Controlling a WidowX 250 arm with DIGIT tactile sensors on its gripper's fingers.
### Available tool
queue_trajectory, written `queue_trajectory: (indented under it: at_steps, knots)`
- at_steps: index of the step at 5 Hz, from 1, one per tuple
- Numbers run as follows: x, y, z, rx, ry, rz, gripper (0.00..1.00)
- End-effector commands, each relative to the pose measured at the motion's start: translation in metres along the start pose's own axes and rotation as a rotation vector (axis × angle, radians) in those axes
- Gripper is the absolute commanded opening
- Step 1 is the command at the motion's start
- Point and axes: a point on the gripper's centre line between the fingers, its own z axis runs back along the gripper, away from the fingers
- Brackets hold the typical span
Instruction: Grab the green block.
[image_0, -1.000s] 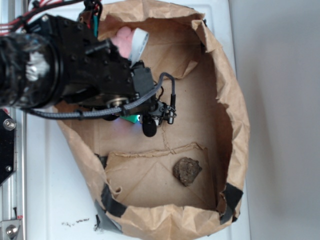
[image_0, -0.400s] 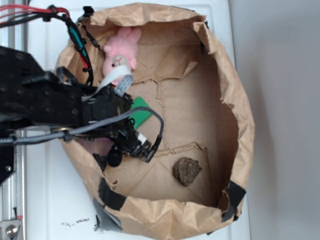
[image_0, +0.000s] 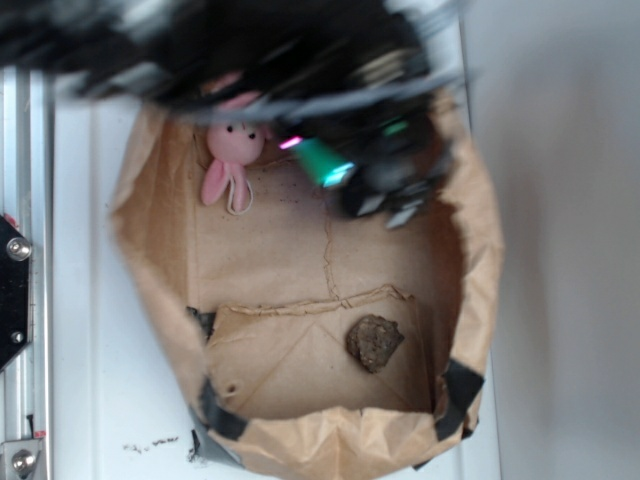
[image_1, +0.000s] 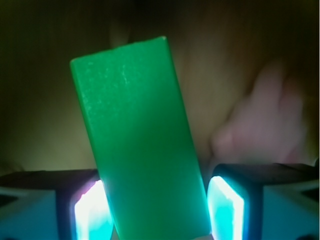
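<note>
I am seeing the arm (image_0: 250, 50) showing as black, blurred housings with a grey cable (image_0: 330, 95) running along it. The gripper (image_1: 157, 207) is presenting dark fingers (image_1: 235, 190) whose inner pads (image_1: 226, 205) are glowing cyan-white; small pink and green lights are showing.

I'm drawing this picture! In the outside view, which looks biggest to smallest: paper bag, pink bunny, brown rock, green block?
1. Crumpled brown paper bag, by far.
2. Pink plush bunny.
3. Lumpy brown rock.
4. Flat green foam block, blurred, mostly hidden by the tool, so unsure.
</note>
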Motion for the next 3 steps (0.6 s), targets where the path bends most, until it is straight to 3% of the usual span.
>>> queue_trajectory:
  at_steps: [1, 2, 3]
  knots:
    - [0.034, -0.003, 0.066, -0.046, -0.058, -0.191, 0.0]
    - [0.011, 0.006, 0.076, -0.122, -0.112, -0.26, 0.0]
    - [-0.01, 0.013, 0.082, -0.163, -0.14, -0.316, 0.0]
